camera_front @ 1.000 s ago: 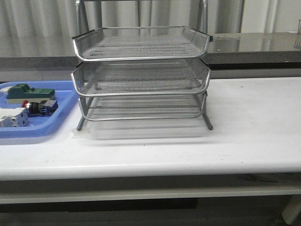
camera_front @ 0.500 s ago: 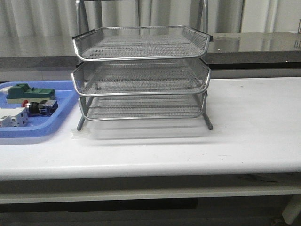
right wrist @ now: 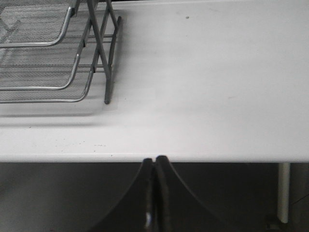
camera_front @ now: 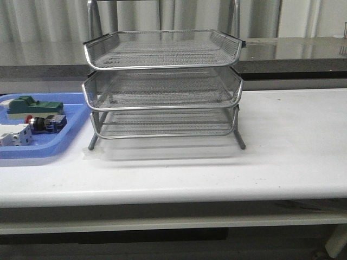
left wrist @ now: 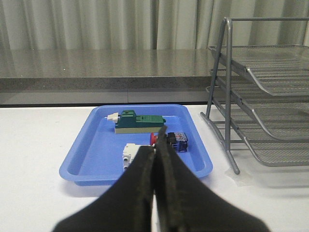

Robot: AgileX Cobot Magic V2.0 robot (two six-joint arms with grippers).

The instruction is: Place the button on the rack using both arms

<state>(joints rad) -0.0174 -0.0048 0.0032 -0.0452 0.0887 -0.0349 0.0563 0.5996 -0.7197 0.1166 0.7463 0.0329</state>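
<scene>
Nothing on the table has moved. Button (camera_front: 45, 123) lies in blue tray (camera_front: 51, 150) beside rack (camera_front: 162, 86); only wrist views reveal left gripper (left wrist: 155, 145) and right gripper (right wrist: 154, 162), both clenched, empty.

Black left gripper (left wrist: 155, 145), curved matte fingers (right wrist: 166, 193)

rack (camera_front: 162, 81): shiny silver wire mesh, metal
tray (camera_front: 49, 146): smooth blue plastic, slight gloss
table (camera_front: 282, 146): smooth white, matt
gripper fingers (left wrist: 166, 193): matt black
</scene>
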